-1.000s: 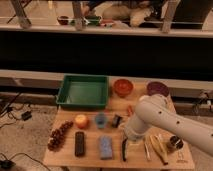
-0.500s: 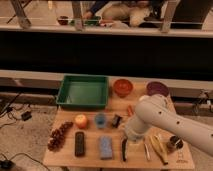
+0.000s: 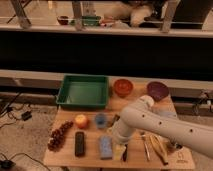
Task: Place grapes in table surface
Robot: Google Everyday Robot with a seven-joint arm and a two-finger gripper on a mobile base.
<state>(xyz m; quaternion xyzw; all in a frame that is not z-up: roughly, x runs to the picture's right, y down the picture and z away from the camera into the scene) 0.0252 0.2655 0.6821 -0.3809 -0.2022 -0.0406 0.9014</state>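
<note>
The claw [image 3: 120,144], spread wide and empty, hangs low over the front middle of the worktop [image 3: 90,156], while the grapes [image 3: 60,135] lie well apart at the table's left edge, slanting front-left to back-right.

We see the grapes [image 3: 60,135], a long dark red bunch, lying slantwise on the tan table surface [image 3: 91,156] near its front left corner, well apart from the gripper [image 3: 120,149] at mid-front.
</note>
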